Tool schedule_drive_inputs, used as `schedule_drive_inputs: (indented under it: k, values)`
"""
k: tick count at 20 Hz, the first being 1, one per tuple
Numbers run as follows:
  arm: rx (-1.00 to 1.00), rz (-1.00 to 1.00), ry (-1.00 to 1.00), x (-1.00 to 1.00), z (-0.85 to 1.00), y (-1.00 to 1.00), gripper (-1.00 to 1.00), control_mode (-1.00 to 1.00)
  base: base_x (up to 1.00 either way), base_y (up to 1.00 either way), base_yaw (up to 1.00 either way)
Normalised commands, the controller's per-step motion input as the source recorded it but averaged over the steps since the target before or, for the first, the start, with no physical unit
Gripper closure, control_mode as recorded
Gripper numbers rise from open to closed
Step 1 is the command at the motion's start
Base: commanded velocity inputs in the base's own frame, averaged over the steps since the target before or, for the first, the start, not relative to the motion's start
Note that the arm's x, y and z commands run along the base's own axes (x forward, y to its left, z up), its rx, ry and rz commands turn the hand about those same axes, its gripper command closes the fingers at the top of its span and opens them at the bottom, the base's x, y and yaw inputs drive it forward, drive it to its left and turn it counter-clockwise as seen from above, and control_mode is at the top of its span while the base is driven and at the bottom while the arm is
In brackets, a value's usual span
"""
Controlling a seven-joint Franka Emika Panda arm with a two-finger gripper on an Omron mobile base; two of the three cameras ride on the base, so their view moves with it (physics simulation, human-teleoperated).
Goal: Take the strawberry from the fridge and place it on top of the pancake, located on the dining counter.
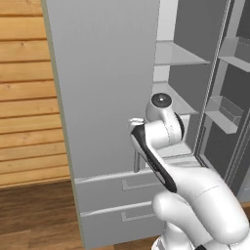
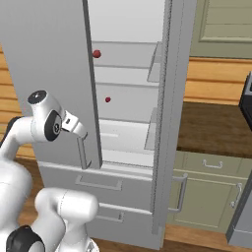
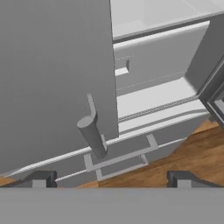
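Here the fridge, right door open, stands on wooden floor.

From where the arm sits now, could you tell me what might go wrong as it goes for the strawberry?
1. The left fridge door is closed, and its handle stands just ahead of the open gripper; reaching in could clip it.
2. Two small red items sit inside, one on an upper shelf, one lower; the wrong one could be picked.

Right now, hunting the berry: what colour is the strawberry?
Dark red strawberry, clearest in the right base view.
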Motion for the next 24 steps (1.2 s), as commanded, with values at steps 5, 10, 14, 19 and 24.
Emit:
schedule_drive_inputs:
  k: [5,10,14,19,24]
  values:
    - [0.0,0.0,0.0,0.28,-0.21,0.0,-1.0,-1.0,0.0,0.0,0.0]
    - [0.0,0.0,0.0,0.22,-0.33,0.0,-1.0,-1.0,0.0,0.0,0.0]
    - [0.0,0.0,0.0,0.27,-0.45,0.05,-1.0,-1.0,0.0,0.0,0.0]
    - [0.0,0.0,0.0,0.36,-0.15,0.01,-1.0,-1.0,0.0,0.0,0.0]
    - [0.0,0.0,0.0,0.3,-0.16,0.01,-1.0,-1.0,0.0,0.0,0.0]
